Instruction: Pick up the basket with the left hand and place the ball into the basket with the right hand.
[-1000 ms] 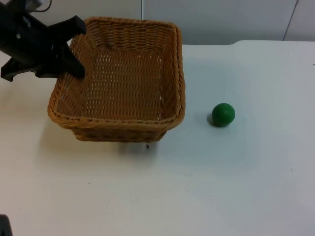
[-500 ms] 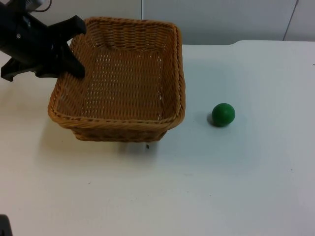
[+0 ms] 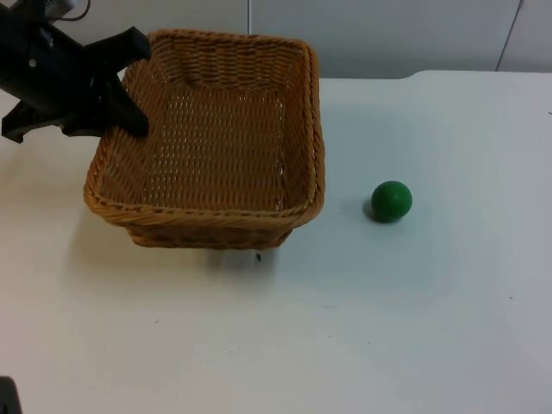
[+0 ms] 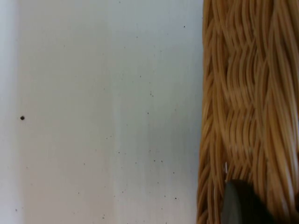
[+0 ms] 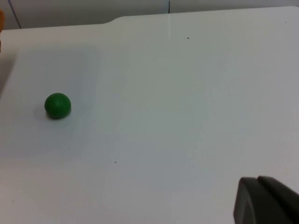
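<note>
The brown wicker basket hangs at the table's back left, tilted, with a shadow under its front wall. My left gripper is shut on the basket's left rim, one finger inside and one outside. In the left wrist view the woven rim runs beside bare table, with a black fingertip against it. The green ball rests on the table to the right of the basket, a short gap away. The right wrist view shows the ball far ahead of my right gripper, which waits over bare table.
The white table stretches bare in front of the basket and around the ball. The grey partition wall closes off the back, just behind the basket.
</note>
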You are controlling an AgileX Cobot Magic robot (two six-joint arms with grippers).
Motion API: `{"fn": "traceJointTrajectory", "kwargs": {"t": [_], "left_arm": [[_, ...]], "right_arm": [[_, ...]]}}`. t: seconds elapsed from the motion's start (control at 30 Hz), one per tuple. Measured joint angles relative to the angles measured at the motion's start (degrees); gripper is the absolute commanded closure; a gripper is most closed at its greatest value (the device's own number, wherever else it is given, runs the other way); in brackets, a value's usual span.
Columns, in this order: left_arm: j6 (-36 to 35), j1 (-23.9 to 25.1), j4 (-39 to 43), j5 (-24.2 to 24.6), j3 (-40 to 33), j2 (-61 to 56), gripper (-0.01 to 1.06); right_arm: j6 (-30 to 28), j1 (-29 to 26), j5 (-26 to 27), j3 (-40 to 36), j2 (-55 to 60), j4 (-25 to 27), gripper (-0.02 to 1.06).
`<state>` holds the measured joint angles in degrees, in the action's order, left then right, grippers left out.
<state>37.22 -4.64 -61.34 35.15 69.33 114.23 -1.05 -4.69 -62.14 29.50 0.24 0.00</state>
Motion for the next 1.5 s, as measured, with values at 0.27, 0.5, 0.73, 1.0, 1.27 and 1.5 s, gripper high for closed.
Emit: {"fn": "traceJointTrajectory", "kwargs": {"t": [0.27,0.5,0.73,1.0,1.27,1.5], "left_arm": [[0.0,0.0,0.0,-0.22,0.0,0.0,1.05],[0.0,0.0,0.0,-0.22,0.0,0.0,1.05],[0.0,0.0,0.0,-0.4,0.0,0.0,1.05],[0.0,0.0,0.0,-0.4,0.0,0.0,1.05],[0.0,0.0,0.0,-0.7,0.0,0.0,1.05],[0.0,0.0,0.0,-1.15,0.0,0.0,1.05]], "right_arm": [[0.0,0.0,0.0,0.0,0.0,0.0,1.05],[0.0,0.0,0.0,0.0,5.52,0.0,1.05],[0.0,-0.13,18.83,1.69,22.07,1.06,1.05],[-0.11,-0.13,38.15,1.69,43.68,-1.88,1.05],[-0.11,4.31,40.83,7.92,64.27,-3.32,1.05],[-0.11,14.11,33.28,22.81,82.04,-4.92,1.05]]}}
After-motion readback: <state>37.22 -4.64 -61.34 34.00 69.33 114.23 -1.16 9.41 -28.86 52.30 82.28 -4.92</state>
